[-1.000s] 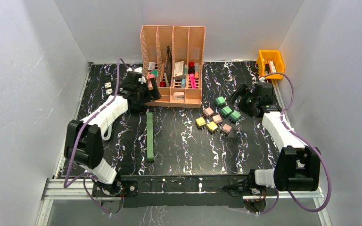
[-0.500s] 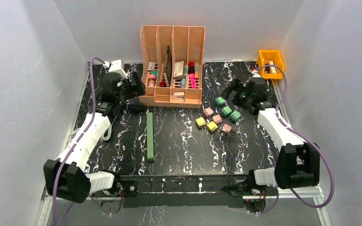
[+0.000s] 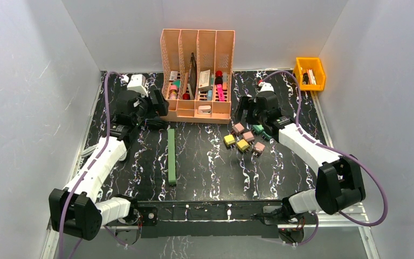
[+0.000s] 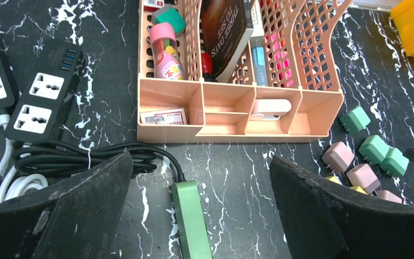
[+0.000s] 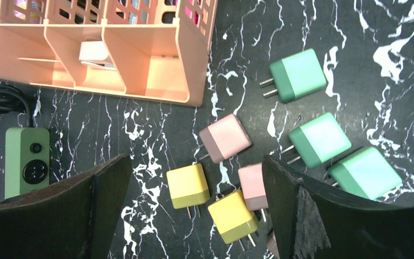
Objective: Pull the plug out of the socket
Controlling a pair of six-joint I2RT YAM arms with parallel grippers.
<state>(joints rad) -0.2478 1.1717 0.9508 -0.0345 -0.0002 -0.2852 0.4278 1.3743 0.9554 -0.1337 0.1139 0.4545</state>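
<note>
A long green power strip [image 3: 171, 156] lies left of centre, its black cable [image 4: 86, 156] running off its far end; it also shows in the left wrist view [image 4: 191, 221] and the right wrist view [image 5: 27, 162]. I see no plug in it. Loose plugs lie in a cluster: yellow [image 5: 187, 185], pink [image 5: 226, 137], green [image 5: 319, 139]. My left gripper [image 3: 156, 105] is open and empty above the strip's far end [image 4: 200, 162]. My right gripper [image 3: 245, 110] is open and empty above the plug cluster [image 5: 194, 162].
A peach desk organizer [image 3: 197, 75] full of items stands at the back centre. Two black socket strips [image 4: 46, 100] lie at the far left beside a white cable [image 4: 11, 186]. A yellow bin [image 3: 309, 73] sits at the back right.
My right gripper has swung left from the right side to over the plug cluster. My left arm's elbow swung out left; its gripper stays by the organizer's front left corner.
</note>
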